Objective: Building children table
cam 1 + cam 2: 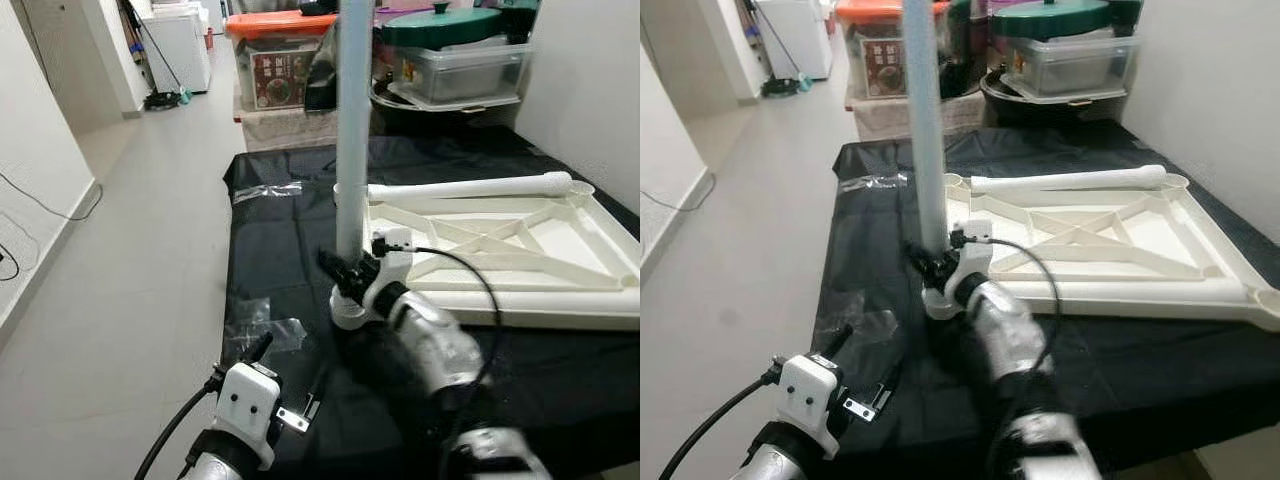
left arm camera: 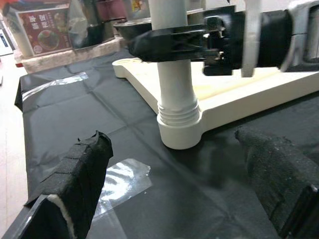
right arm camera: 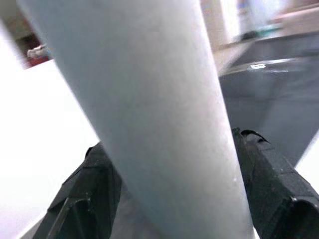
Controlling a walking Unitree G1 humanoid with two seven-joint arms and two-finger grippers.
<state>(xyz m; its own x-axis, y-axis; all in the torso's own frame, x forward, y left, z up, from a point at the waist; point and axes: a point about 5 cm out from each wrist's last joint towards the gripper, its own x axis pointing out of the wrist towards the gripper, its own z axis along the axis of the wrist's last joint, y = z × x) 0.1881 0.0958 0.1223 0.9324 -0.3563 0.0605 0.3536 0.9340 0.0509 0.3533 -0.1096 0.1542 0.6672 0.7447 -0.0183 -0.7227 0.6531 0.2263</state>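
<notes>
One white table leg (image 1: 353, 120) stands upright in the corner socket (image 2: 180, 130) of the upturned tabletop (image 1: 520, 250) on the black-covered surface (image 1: 270, 270), the right claw (image 1: 345, 268) clamped around it just above the thread. A second leg (image 1: 470, 186) lies across the tabletop's far edge. To seat the leg well, I judge the right claw should keep it plumb while turning so the threads do not cross; the left claw (image 2: 179, 194), fingers apart, hovers nearby and could steady the corner.

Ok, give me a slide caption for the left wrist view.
Right gripper clamps the upright table leg in its corner socket.
</notes>
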